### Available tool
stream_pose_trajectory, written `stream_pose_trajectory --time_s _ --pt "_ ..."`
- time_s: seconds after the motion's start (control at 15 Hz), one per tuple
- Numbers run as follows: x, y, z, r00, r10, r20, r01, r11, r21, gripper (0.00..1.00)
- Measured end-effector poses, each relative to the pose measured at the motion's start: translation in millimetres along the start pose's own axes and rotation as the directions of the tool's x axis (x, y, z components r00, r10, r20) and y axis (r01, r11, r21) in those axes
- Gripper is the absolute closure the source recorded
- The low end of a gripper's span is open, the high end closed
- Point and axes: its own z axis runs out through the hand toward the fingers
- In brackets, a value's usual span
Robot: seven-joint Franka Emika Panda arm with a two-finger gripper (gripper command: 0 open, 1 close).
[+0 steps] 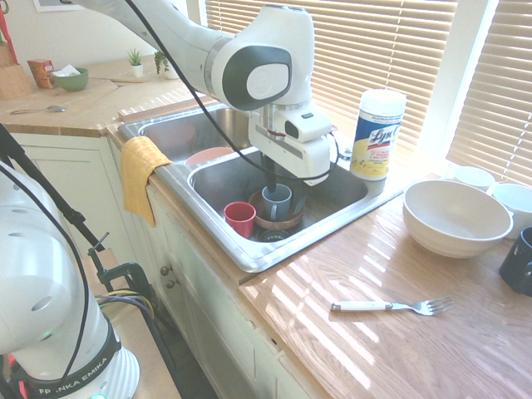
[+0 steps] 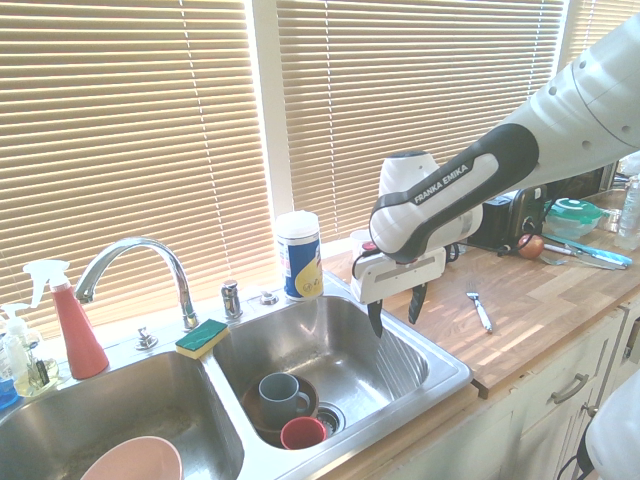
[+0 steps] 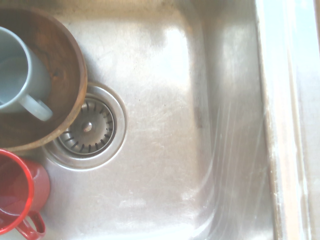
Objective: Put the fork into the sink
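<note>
"Hovering over the nearer basin in the first exterior view, the gripper [image 2: 396, 310] is keeping its two dark fingers parted, and nothing is sitting between them. Where is the fork [image 1: 389, 307] lying?"

"On the striped-grain wooden counter [image 1: 332, 357], between four and five o'clock from the sink [image 1: 249, 262] in that same view. The one fork is pointing its smooth white handle toward nine o'clock and its silvery metal tines toward three."

"How many vessels is the steel sink holding?"

"Its two rectangular basins are shining around several. One round brown bowl [image 3: 75, 65] is cradling one grey-blue mug [image 1: 276, 202]; one glossy red mug [image 1: 240, 218] is standing outside the bowl, at eight o'clock from the grey-blue one. One pinkish dish [image 2: 135, 465] is resting in the other basin."

"And around the fork?"

"One big, round white bowl [image 1: 457, 218] is sitting at one o'clock from it, and one dark mug [image 1: 519, 262] is standing at two. Two white cups are showing behind the bowl."

"What is edging the sink?"

"One cylindrical wipes canister [image 1: 378, 133] is standing at two o'clock from it, and one yellow cloth [image 1: 141, 179] is draping at nine. One green-and-yellow sponge [image 2: 202, 338] is lying by the curved chrome faucet [image 2: 140, 250] in the second exterior view."
</note>
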Motion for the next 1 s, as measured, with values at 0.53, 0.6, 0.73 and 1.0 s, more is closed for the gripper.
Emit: stream_pose_trajectory --time_s 0.53,0.6,0.73,1.0 --pt "42 11 -39 0.954 0.292 -0.072 -0.293 0.956 -0.006 0.0" --pt "52 23 -40 0.939 0.335 -0.083 -0.338 0.941 -0.019 0.0" --pt "77 55 -40 0.908 0.407 -0.099 -0.411 0.911 -0.03 0.0" --pt "110 129 -17 0.844 0.527 -0.099 -0.533 0.844 -0.054 0.0"
